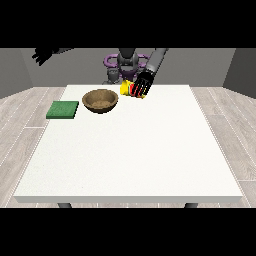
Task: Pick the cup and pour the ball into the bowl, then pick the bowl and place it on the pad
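Note:
A yellow cup (126, 89) with red marks is held tilted on its side, its mouth pointing towards the view's left, just right of the bowl and above the table. The hand at the view's right (143, 85) has its black fingers curled round the cup. A brown wooden bowl (100, 100) stands on the white table (135, 150) near its far edge. No ball shows in the cup or the bowl. A green square pad (63, 109) lies flat at the table's left edge. The hand at the view's left (44, 54) is raised high, away from the table, fingers spread.
The robot's grey torso (126, 62) stands behind the table's far edge. The table's near half is bare white surface. Wooden floor surrounds the table.

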